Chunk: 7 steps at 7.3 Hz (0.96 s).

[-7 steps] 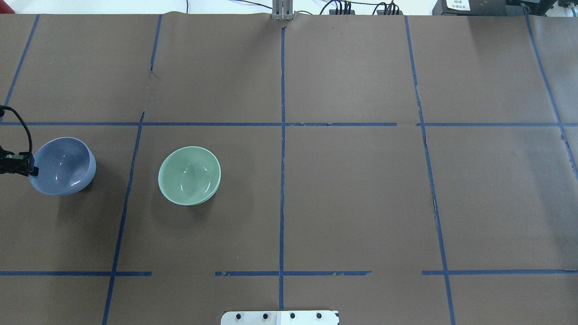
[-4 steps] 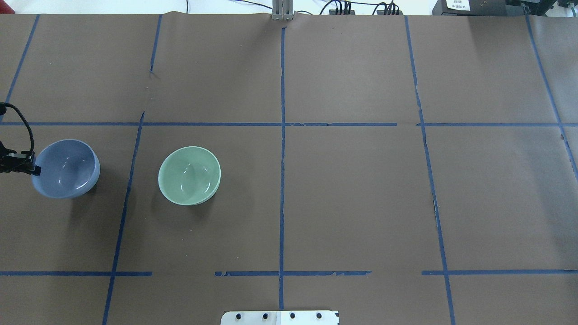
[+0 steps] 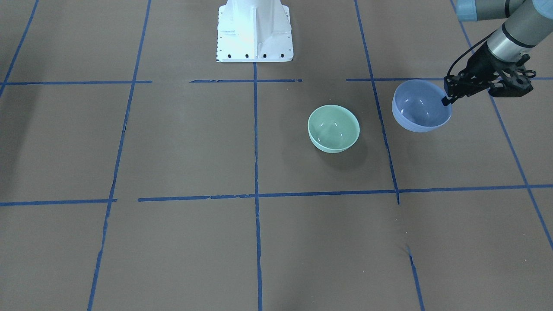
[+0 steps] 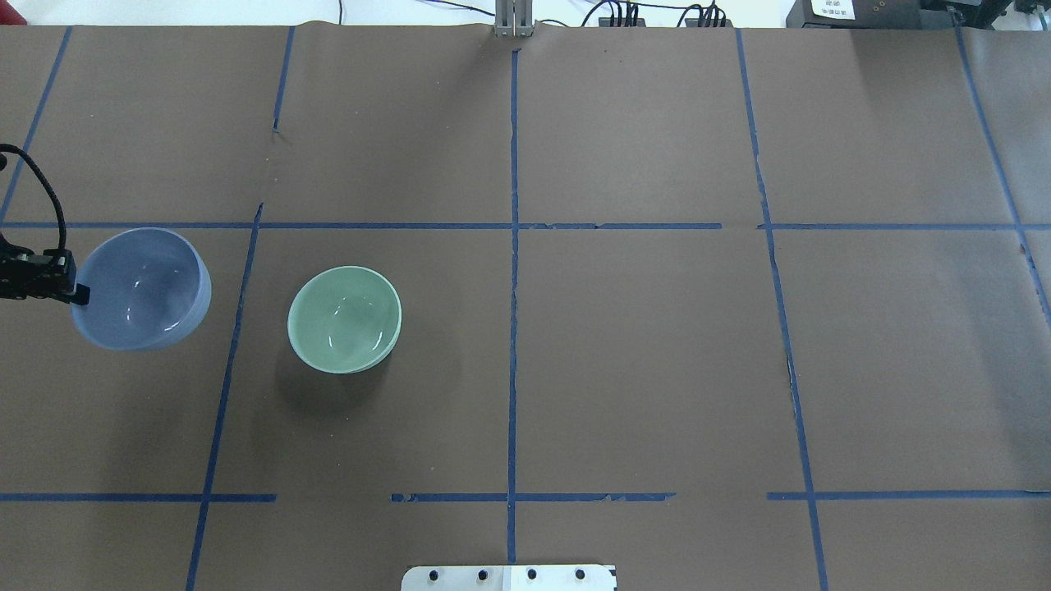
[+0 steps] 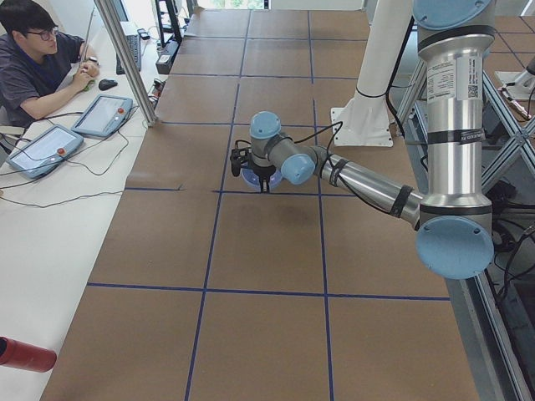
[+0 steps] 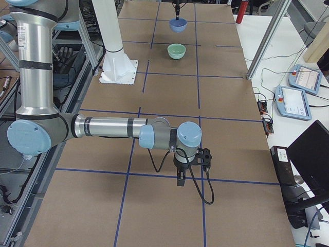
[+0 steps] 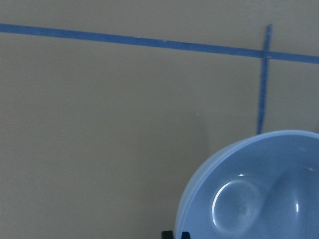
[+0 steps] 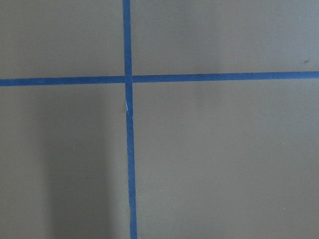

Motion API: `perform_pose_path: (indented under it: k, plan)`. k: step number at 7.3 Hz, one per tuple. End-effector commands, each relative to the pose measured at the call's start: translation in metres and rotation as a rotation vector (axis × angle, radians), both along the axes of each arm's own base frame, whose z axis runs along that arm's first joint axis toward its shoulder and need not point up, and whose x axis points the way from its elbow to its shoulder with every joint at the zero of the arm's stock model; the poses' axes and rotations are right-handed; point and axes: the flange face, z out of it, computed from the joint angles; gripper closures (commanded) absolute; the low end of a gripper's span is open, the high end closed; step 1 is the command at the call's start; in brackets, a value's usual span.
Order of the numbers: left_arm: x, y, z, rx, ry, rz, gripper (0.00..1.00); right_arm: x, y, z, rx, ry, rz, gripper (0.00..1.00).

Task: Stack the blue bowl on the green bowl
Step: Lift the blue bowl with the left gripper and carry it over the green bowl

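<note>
The blue bowl [image 4: 141,289] hangs upright above the table at the far left, and my left gripper [image 4: 78,291] is shut on its left rim. In the front view the gripper [image 3: 447,100] pinches the bowl [image 3: 421,106] on its right rim. The left wrist view shows the bowl's inside [image 7: 259,194] at the lower right. The green bowl [image 4: 345,318] stands upright on the table, a bowl's width to the right of the blue one, and also shows in the front view [image 3: 333,128]. My right gripper [image 6: 181,180] points down at the table far from both bowls. I cannot tell whether it is open.
The table is covered in brown paper with a blue tape grid [image 4: 513,246]. The white foot of a post stands at the middle of the near edge. An operator [image 5: 33,58] sits at a side desk with tablets [image 5: 42,150]. A metal post [image 5: 125,58] stands at the table's edge.
The blue bowl has risen off the table in my left gripper and shifted right, toward the green bowl. The green bowl has not moved.
</note>
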Motion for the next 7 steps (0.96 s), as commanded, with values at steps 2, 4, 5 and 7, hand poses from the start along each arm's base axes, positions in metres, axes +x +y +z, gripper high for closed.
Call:
perform_pose_path:
  k: [2,4,5,7]
  plan:
    - [0.079,0.004,-0.069,-0.141,0.032,-0.071,1.0,0.0,0.0,0.0,-0.001,0.0,0.001,0.0]
    - [0.144,-0.007,-0.106,-0.209,0.001,-0.093,1.0,0.001,0.0,0.0,0.0,0.0,0.001,0.0]
    - [0.168,-0.013,-0.118,-0.225,0.008,-0.091,1.0,0.0,0.0,0.0,0.0,0.0,-0.001,0.0]
    - [0.187,-0.004,-0.115,-0.223,-0.008,-0.077,1.0,0.001,0.0,0.0,0.0,0.0,0.001,0.0]
